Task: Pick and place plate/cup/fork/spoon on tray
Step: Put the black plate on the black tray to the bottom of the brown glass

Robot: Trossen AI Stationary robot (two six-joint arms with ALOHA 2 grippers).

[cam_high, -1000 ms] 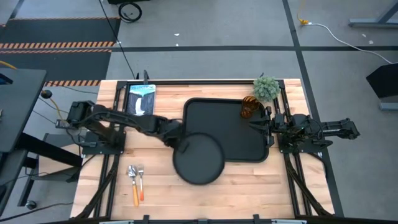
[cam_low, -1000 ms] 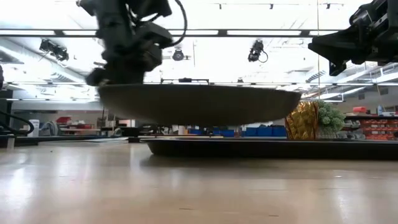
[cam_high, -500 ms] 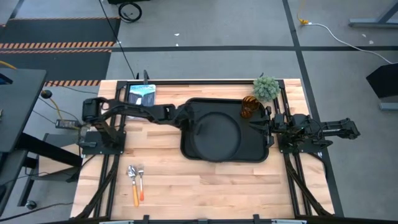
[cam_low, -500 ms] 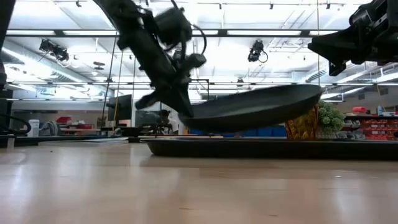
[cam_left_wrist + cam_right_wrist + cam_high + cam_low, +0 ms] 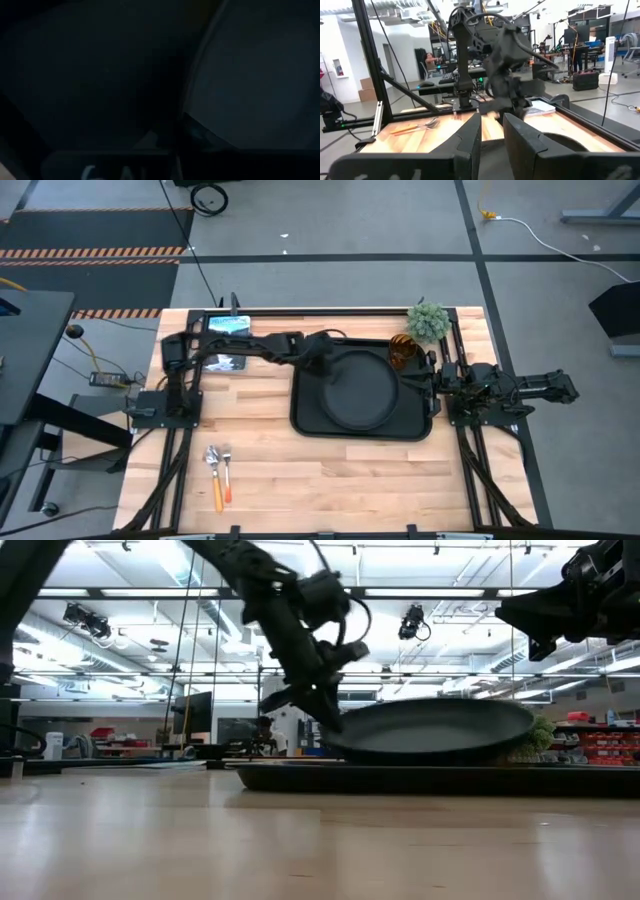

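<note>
We see the left hand [image 5: 325,366] gripping the plate [image 5: 360,390] by its rim, tilted low over the tray [image 5: 305,415], apparently to set it flat. Right hand [image 5: 412,383] waits, fingers apart, empty.

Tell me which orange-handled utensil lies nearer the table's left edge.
The spoon lies nearer the left edge; the fork, tines showing, sits just right of it.

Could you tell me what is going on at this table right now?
The left gripper holds the plate by its rim over the tray, low but tilted. The cup stands in the tray's far right corner. The fork and spoon lie on the table near its front edge. The right gripper waits at the tray's right edge.
</note>
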